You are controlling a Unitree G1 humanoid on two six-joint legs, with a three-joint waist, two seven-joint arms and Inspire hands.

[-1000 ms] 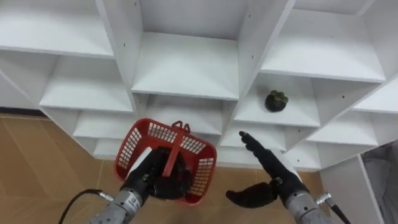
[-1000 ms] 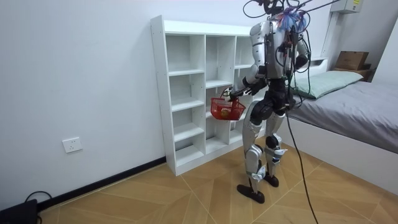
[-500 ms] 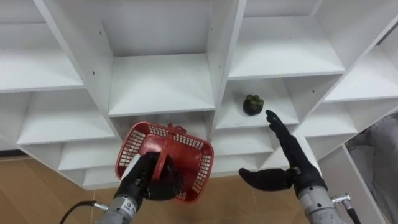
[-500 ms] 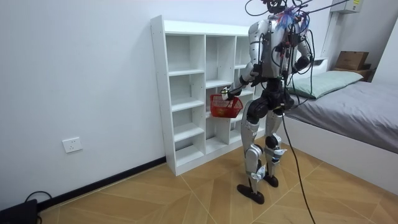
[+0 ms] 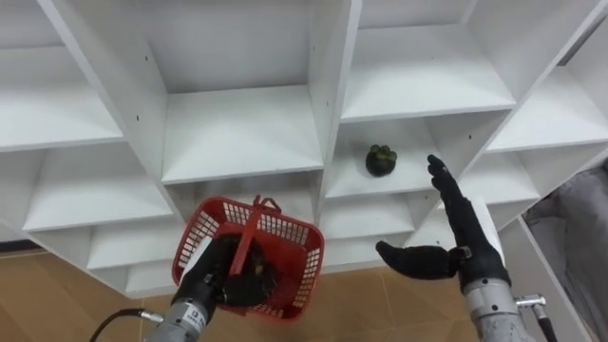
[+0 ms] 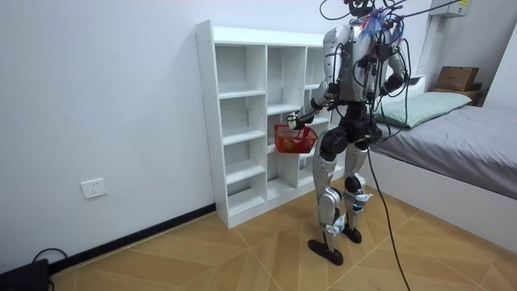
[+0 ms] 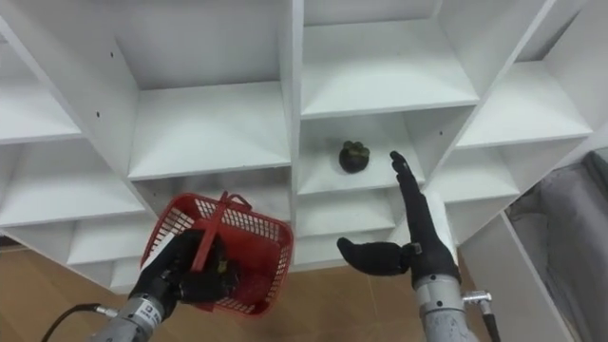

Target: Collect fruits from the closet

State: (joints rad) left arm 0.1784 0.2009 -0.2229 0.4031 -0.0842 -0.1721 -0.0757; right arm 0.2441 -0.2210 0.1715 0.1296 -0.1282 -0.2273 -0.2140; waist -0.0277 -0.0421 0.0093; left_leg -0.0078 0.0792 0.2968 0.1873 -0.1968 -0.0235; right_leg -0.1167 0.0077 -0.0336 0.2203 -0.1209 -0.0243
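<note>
Left eye view: a white closet (image 5: pixel 242 133) with lots of open boxes. On 1 shelf, a little toward 3 o'clock from the middle of the picture, 1 dark round fruit (image 5: pixel 381 160) with a green top. Down at 7 o'clock, a red basket (image 5: pixel 302 258) with holes in its sides, tipped a bit, up in the air in front of the lower shelves. Left hand (image 5: pixel 211 277) closed tight round the basket's red handle. At 4 o'clock, right hand (image 5: pixel 470 242) wide open: fingers (image 5: pixel 446 195) straight and pointing up toward 11 o'clock, thumb sticking out toward 9 o'clock. Fingertips at 3 o'clock of the fruit, near it but not touching.

Right eye view: same things, seen from a tiny bit to the side. Fruit on its shelf, in the box at 3 o'clock of the upright board above the basket. Open right hand at 5 o'clock of the fruit, fingertips level with it. Basket at 8 o'clock, handle gripped by the left hand.

Room view: robot standing upright on a wooden floor (image 6: pixel 242 250), right in front of the closet and facing it. Basket held out at about waist height, close to the shelves. At 3 o'clock, past the robot, a bed (image 6: pixel 468 141) with a grey cover. At 9 o'clock, a plain white wall (image 6: pixel 105 97) with a socket (image 6: pixel 94 187) low down.
</note>
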